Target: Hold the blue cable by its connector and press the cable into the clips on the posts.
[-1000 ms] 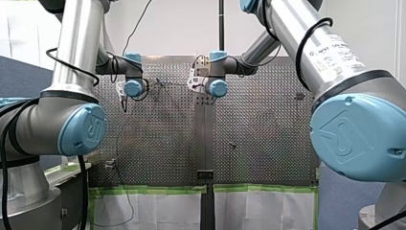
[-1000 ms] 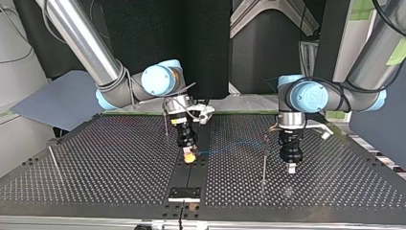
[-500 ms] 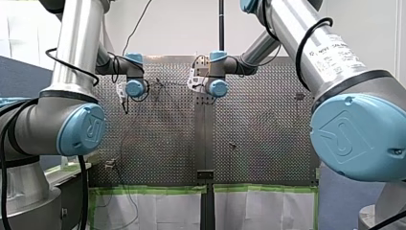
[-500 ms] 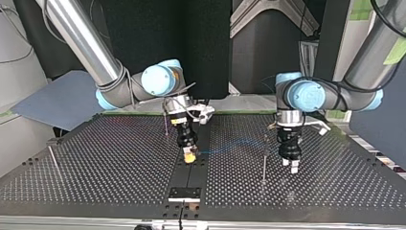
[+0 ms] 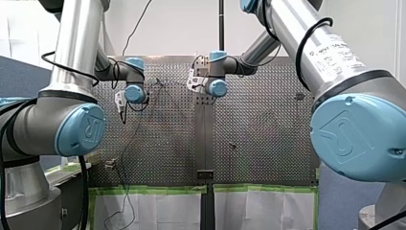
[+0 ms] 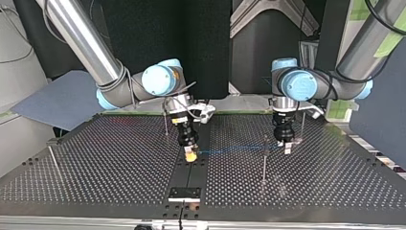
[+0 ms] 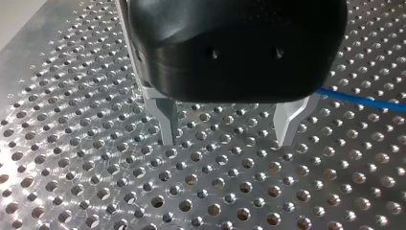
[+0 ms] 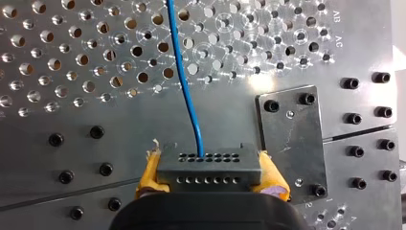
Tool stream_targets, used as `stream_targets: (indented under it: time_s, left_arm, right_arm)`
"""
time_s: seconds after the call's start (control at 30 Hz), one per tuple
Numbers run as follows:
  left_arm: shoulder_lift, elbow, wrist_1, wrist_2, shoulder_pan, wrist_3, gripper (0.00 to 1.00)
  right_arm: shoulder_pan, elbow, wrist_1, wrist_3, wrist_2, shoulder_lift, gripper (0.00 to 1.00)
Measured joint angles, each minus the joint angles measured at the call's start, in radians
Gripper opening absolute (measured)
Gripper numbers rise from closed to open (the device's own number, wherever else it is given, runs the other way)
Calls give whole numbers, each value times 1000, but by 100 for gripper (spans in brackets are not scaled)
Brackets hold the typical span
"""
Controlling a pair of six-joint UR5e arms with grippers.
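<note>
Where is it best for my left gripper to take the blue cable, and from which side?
Probably the straight span of the blue cable ahead of the connector, which my right gripper clamps. Come down from above with my left gripper, which is open, so its fingers straddle the thin line. The cable now runs outside one finger.

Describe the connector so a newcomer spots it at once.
On the perforated table, find my right gripper at the centre strip. Its yellow pads clamp the connector: a dark block with two rows of small holes, the only part the blue cable leaves.
</note>
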Motion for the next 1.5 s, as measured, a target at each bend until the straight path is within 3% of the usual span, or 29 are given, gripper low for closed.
stream_targets:
  time_s: [0.73, 1.03, 1.3, 1.5]
  left_arm:
    - [167, -122, 4, 15, -23, -38, 100]
    - [225, -136, -58, 74, -47, -40, 100]
    - [282, -136, -104, 81, -68, -29, 100]
    - [294, -137, -128, 79, -84, 0, 100]
  right_arm:
    - [8, 1, 10, 2, 0, 0, 0]
    - [9, 1, 10, 7, 0, 1, 0]
    - [9, 1, 11, 7, 0, 1, 0]
    - [10, 2, 12, 7, 0, 2, 0]
